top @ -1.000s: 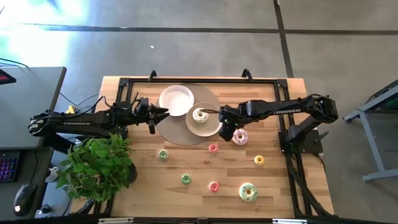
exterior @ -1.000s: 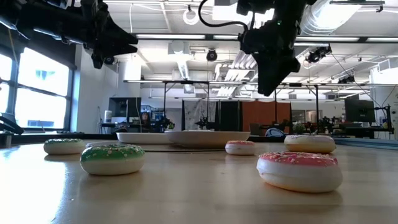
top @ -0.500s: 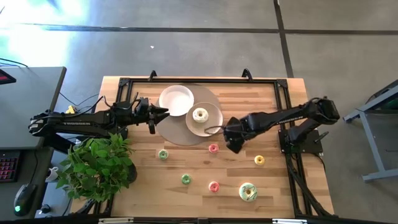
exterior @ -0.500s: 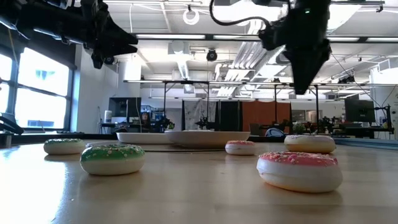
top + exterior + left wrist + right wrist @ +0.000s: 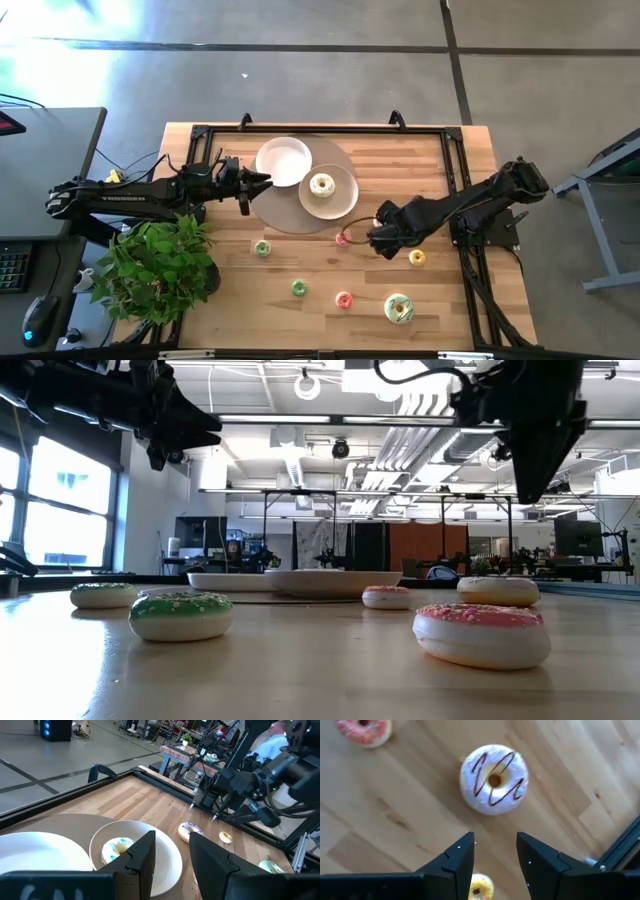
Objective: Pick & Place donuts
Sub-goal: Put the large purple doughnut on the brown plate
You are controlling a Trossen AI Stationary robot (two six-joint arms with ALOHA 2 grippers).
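Note:
My right gripper (image 5: 382, 238) (image 5: 495, 845) hangs open above the table, pointing down; a white-frosted donut with dark drizzle (image 5: 494, 779) lies flat on the wood just ahead of its fingertips, and the arm hides this donut in the high view. A small pink donut (image 5: 343, 238) and a yellow one (image 5: 417, 257) lie on either side of the gripper. A pale, yellow-centred donut (image 5: 322, 184) rests in the beige plate (image 5: 345, 203). My left gripper (image 5: 265, 180) (image 5: 172, 845) waits open in the air beside the white plate (image 5: 283, 160).
Other donuts lie flat on the near half of the table: green ones (image 5: 262, 248) (image 5: 299, 288), a pink one (image 5: 344, 299) and a large white-green one (image 5: 398, 308). Both plates sit on a wide beige disc (image 5: 285, 215). A potted plant (image 5: 155, 265) stands at the near left corner.
My right gripper has moved away from the beige plate toward the table's right and near edge, passing over the drizzled donut and now covering it in the high view. The pale donut stays on the plate.

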